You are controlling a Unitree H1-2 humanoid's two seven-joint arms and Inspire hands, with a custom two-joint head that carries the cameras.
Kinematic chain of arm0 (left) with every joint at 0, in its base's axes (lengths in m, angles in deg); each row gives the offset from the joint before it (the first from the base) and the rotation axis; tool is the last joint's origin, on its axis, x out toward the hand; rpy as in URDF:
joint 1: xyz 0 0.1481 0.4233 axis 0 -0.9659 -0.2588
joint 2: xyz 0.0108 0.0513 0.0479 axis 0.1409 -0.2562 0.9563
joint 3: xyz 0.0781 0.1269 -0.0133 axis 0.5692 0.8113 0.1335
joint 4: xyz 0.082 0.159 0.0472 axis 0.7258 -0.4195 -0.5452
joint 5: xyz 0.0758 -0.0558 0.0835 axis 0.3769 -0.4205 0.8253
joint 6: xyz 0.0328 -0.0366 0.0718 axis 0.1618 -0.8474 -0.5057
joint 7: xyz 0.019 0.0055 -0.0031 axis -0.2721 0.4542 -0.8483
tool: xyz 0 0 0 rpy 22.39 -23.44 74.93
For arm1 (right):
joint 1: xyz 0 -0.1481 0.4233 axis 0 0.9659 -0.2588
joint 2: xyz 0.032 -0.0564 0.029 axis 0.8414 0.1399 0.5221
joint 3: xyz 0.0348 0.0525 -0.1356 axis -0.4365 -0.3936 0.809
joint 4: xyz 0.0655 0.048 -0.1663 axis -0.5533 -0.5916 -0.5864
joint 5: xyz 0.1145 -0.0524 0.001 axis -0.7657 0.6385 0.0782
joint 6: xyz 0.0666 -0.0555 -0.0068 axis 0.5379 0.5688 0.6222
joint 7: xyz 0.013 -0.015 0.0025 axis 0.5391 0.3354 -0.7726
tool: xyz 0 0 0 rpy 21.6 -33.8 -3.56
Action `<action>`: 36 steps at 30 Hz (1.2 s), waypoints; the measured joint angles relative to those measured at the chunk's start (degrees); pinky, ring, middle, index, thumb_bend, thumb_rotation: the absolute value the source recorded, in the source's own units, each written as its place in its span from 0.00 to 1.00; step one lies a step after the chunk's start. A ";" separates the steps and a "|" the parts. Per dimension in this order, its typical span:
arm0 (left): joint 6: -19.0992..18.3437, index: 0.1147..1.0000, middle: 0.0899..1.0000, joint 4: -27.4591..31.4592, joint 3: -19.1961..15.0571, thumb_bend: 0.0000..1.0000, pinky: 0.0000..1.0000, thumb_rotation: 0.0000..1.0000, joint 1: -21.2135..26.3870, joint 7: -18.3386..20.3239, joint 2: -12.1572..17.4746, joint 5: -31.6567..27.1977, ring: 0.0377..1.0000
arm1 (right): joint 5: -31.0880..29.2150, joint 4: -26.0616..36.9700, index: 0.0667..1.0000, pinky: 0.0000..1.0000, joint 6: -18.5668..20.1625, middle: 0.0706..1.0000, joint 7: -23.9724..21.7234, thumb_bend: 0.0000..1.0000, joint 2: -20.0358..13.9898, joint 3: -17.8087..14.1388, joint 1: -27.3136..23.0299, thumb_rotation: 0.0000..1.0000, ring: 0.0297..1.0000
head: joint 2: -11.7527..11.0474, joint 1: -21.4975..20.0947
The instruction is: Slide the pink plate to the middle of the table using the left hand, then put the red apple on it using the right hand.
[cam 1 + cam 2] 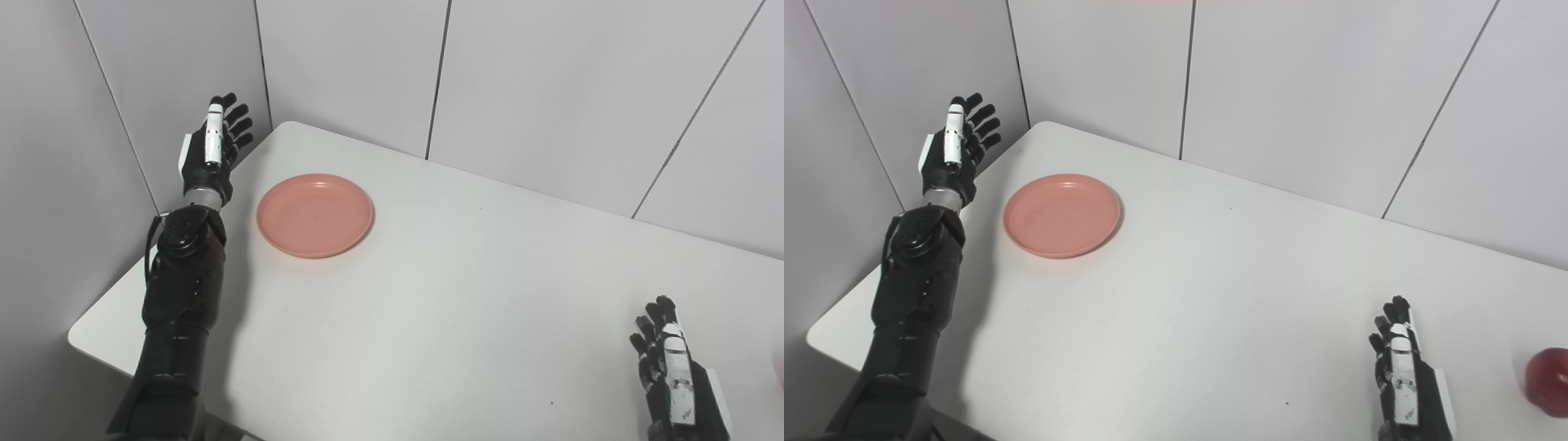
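The pink plate (315, 214) lies flat on the white table (465, 294), toward its far left corner. My left hand (214, 147) is raised beside the table's left edge, left of the plate and apart from it, fingers spread, open and empty. My right hand (1404, 373) rests low at the front right, fingers apart, holding nothing. The red apple (1547, 381) sits on the table at the right picture edge, just right of my right hand and not touching it; only a thin sliver of it shows in the left eye view.
Grey wall panels (551, 86) stand close behind the table and along its left side. The table's rounded front-left corner (82, 335) is near my left forearm (177, 294).
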 measured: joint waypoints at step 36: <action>7.88 0.82 0.86 -11.36 2.87 0.35 0.88 1.00 -2.92 2.58 -0.28 -0.92 0.87 | -0.74 0.33 1.00 1.00 0.15 1.00 -0.03 0.05 -0.70 0.00 0.00 1.00 1.00 | 0.79 0.18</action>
